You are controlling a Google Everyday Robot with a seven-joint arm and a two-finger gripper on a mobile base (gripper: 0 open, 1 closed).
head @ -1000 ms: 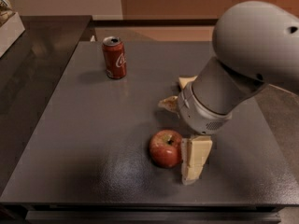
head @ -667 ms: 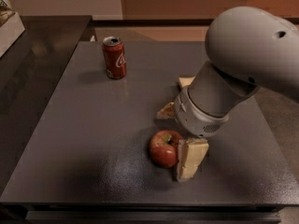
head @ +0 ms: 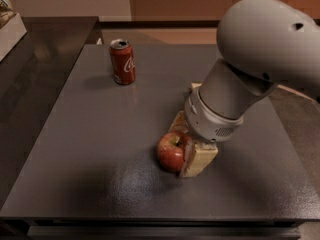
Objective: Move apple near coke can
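The red apple with yellowish patches sits on the dark grey table, right of centre and toward the front. The red coke can stands upright at the back left, well apart from the apple. My gripper hangs from the big grey arm and is down at the apple's right side. It is partly open and closing: one cream finger touches the apple's right flank, and the other sits just behind the apple. The apple rests on the table.
A pale yellow object peeks out behind the arm, mostly hidden. A darker counter adjoins the table on the left, with a light box at its far left. The table's front edge runs along the bottom.
The gripper and arm have shifted left and slightly down, closing in on the apple until a finger touches its right side. The apple has shifted slightly back and left; the can has not moved.
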